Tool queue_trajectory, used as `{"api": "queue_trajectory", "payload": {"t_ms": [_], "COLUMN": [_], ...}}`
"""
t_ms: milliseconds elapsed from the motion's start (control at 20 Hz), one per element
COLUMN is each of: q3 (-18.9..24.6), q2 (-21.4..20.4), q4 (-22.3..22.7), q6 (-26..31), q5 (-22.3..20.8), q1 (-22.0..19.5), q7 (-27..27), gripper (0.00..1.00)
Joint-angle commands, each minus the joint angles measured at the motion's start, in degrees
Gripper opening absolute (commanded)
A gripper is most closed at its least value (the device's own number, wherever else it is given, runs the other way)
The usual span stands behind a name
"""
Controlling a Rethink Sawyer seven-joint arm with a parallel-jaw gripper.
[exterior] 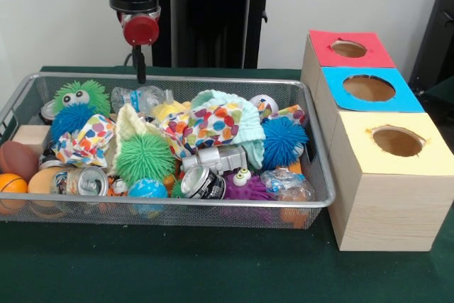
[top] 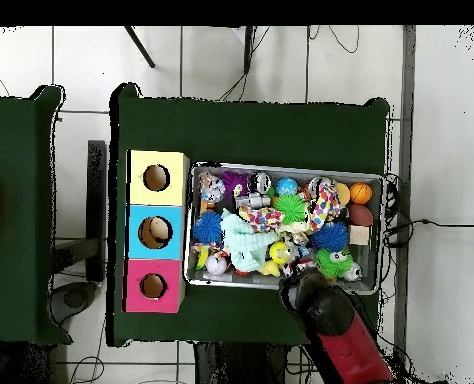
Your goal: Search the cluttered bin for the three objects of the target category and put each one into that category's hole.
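Even, diffuse indoor light in the front view, reasonably bright, no hard shadows. Soft shading under the bin (exterior: 177, 204) on the green worktop (exterior: 213, 267). Small highlights on the crushed cans (exterior: 202, 182) and the bin's metal rim. Wooden boxes (exterior: 386, 189) evenly lit, front faces slightly darker than the tops. Overhead view: pale floor tiles (top: 281, 60) bright, worktop very dark, contents small and hard to resolve.

A dark green table (exterior: 213, 274) carries two things directly: the wire-mesh bin (exterior: 177, 207), heaped with toys and cans, and, at the bin's 3 o'clock in the front view, a row of three wooden boxes (exterior: 386, 204) (red, blue and yellow tops, each with a round hole).
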Motion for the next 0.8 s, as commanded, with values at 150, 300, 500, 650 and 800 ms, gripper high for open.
{"api": "queue_trajectory", "payload": {"t_ms": [150, 300, 500, 650, 800], "q3": [5.71, 6.72, 8.01, 8.86, 9.13], "q2": [3.70, 5.04, 6.34, 7.35, 7.90], "q4": [-3.34, -4.05, -4.24, -4.28, -4.57], "q6": [-1.05, -1.98, -3.53, -5.16, -5.48], "q5": [0.81, 0.02, -0.85, -1.46, -1.70], "q1": [-2.33, -3.81, -5.19, -5.86, -6.27], "q7": [11.43, 10.75, 10.70, 11.04, 10.82], "gripper": [1.00, 1.00, 1.00, 1.00, 1.00]}}
